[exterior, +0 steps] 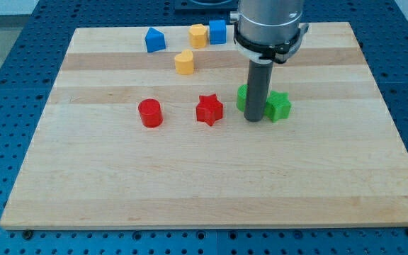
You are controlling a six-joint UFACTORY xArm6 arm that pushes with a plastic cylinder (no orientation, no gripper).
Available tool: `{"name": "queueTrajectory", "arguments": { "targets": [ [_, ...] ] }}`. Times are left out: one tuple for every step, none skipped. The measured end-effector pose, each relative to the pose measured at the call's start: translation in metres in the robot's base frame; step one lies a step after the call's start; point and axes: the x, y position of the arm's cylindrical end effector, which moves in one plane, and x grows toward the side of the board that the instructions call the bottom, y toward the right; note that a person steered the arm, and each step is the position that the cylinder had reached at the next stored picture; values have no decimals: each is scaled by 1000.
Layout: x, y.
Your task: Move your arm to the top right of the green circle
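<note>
Arm [269, 25]: comes down from the view's top, right of centre, ending in a dark rod.
My tip [254, 119]: on the worktop, between two green blocks, touching or nearly touching both.
Gripper: the arm has none; only the rod, so nothing to open or close.
Green circle [242, 98]: just left of the rod and partly hidden behind it; its round shape is hard to confirm.
Green star [279, 105]: just right of my tip.
Red star [209, 110]: left of the green circle, near it.
Red cylinder [150, 112]: further left, level with the red star.
Yellow heart [184, 62]: above the red blocks, toward the view's top.
Blue house [154, 40]: near the top edge, left of the others there.
Yellow hexagon [198, 35]: near the top edge, touching the blue cube.
Blue cube [218, 32]: just right of the yellow hexagon.
Worktop [211, 184]: pale wooden board; its lower half carries no blocks.
</note>
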Motion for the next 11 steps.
{"name": "queueTrajectory", "arguments": {
  "targets": [
    [0, -5],
    [0, -12],
    [0, -19],
    [0, -28],
    [0, -36],
    [0, -44],
    [0, -52],
    [0, -59],
    [0, -62],
    [-2, -62],
    [-22, -62]
  ]
}}
